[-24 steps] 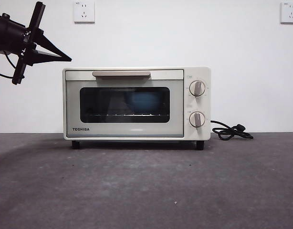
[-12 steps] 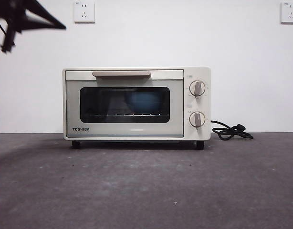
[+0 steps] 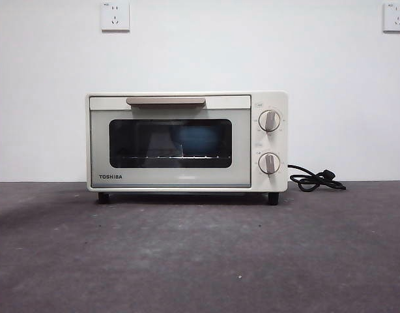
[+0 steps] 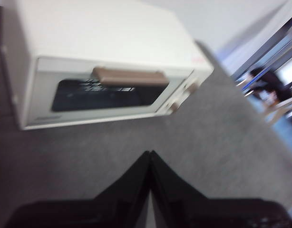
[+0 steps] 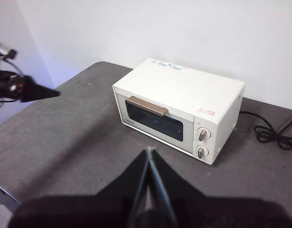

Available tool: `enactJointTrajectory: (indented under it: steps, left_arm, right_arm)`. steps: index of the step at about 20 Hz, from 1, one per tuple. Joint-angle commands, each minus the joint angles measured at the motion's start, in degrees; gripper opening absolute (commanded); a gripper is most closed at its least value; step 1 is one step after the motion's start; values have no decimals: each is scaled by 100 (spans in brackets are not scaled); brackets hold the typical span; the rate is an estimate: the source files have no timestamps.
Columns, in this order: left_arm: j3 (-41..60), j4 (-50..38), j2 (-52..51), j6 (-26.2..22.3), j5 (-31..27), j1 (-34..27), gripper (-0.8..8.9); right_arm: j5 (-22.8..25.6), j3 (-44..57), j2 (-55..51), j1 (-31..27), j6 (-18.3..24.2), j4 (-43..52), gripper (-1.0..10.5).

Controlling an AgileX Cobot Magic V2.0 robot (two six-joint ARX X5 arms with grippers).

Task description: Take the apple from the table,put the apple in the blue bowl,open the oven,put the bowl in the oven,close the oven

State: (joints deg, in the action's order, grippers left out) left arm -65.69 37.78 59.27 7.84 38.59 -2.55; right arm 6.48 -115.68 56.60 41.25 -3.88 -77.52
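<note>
Front view: oven (image 3: 187, 141) shut, bowl (image 3: 195, 138) visible behind its glass, task apparently complete; left gripper (image 4: 150, 154) and right gripper (image 5: 150, 151) pinched closed, empty, oven at twelve o'clock.

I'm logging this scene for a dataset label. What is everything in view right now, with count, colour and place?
oven: one, cream-white, door shut, standing at the back of the table by the wall.
blue bowl: one, blue, inside the oven, seen dimly through the dark window.
knobs: two, beige, one above the other on the oven's front panel.
power cord: one, black, coiled on the table beside the oven's knob side.
wall sockets: two, white, high on the wall.
table: one, dark grey.
left claw: one, black, shut, empty, above the table facing the oven.
right claw: one, black, shut, empty, further back.
</note>
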Motion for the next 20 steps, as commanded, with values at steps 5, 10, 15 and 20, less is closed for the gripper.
enactJointTrajectory:
  steps: [5,10,15,20]
  left_arm:
    - [-9,1237,-619,-527,-107,13,-4]
    - [-9,1353,-686,-531,-111,13,-4]
    - [-9,1353,-551,-531,-122,9,-4]
    - [-9,1342,-330,-531,-116,13,-4]
  right_arm:
    - [396,50,63,4,-46,-129,1]
    - [411,50,149,4,-46,-129,1]
    - [468,50,225,4,-44,-129,1]
    - [466,50,323,4,-44,-129,1]
